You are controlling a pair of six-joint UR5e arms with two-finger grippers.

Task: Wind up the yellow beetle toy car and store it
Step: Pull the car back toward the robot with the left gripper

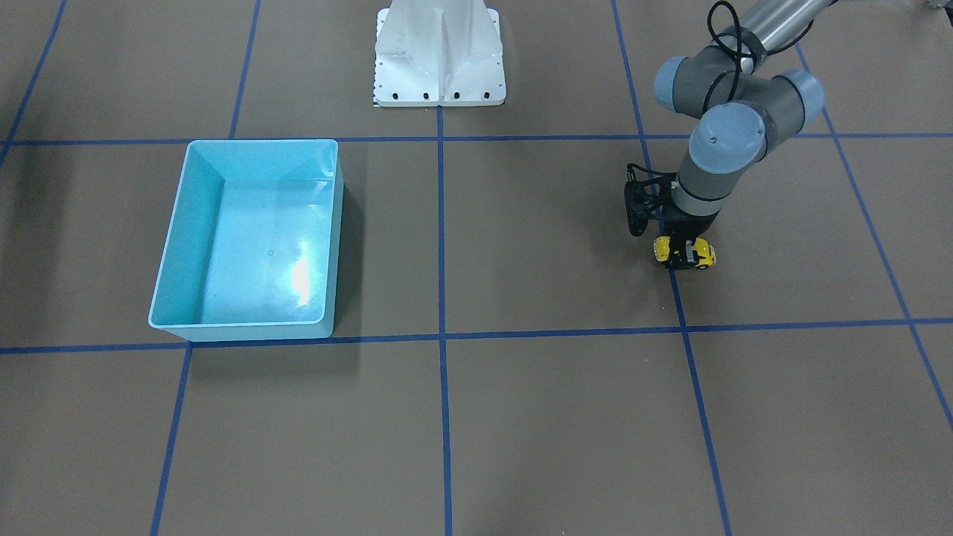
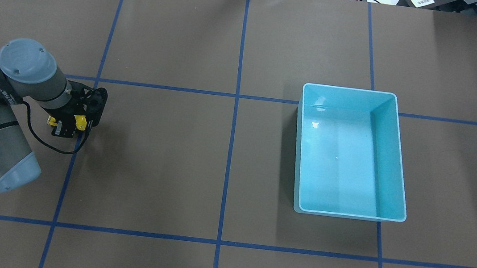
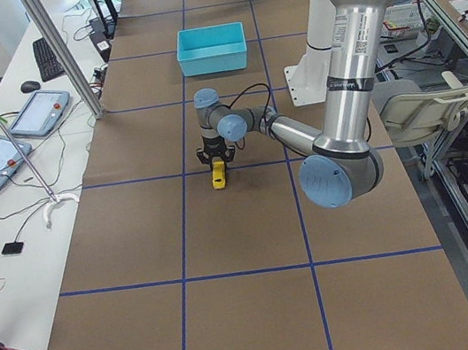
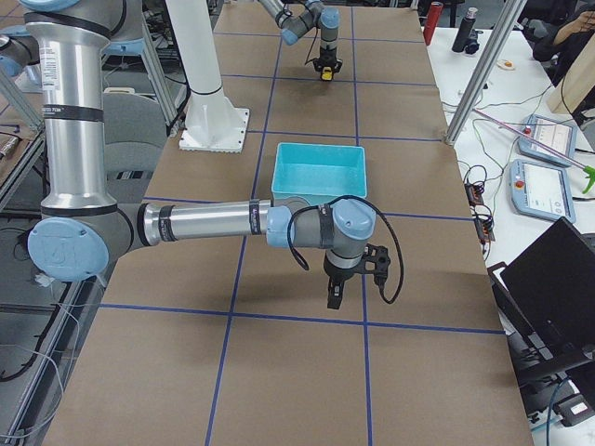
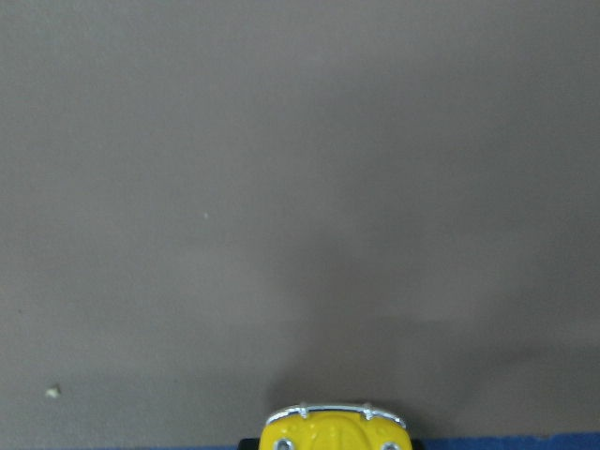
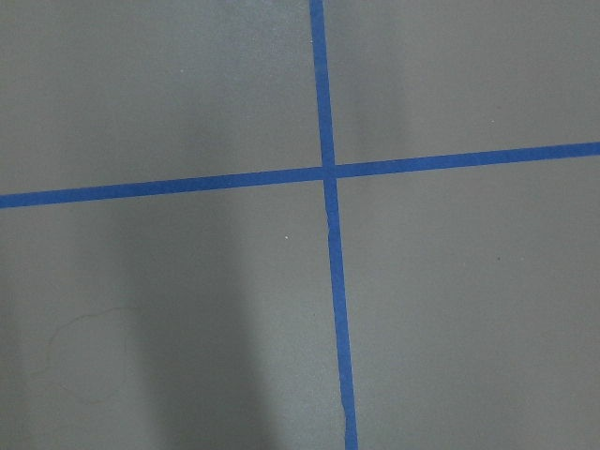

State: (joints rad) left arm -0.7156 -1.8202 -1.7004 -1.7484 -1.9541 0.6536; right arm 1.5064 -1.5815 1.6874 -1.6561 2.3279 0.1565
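Note:
The yellow beetle toy car (image 1: 703,257) rests low on the brown table beside a blue tape line, on the robot's left side. My left gripper (image 1: 683,253) comes straight down over it, its black fingers clamped across the car's middle. From overhead the car's yellow ends (image 2: 81,121) stick out on either side of the fingers. The left wrist view catches only the car's silver bumper and yellow tip (image 5: 334,428) at the bottom edge. My right gripper (image 4: 333,295) hangs above the table near the bin's front; whether it is open or shut I cannot tell.
A light-blue bin (image 2: 349,89) with nothing in it stands on the robot's right half, far from the car. The white robot base (image 1: 439,52) sits mid-table at the robot's edge. Blue tape lines cross the brown table cover (image 6: 326,171). Tablets and cables (image 3: 35,114) lie on a side bench.

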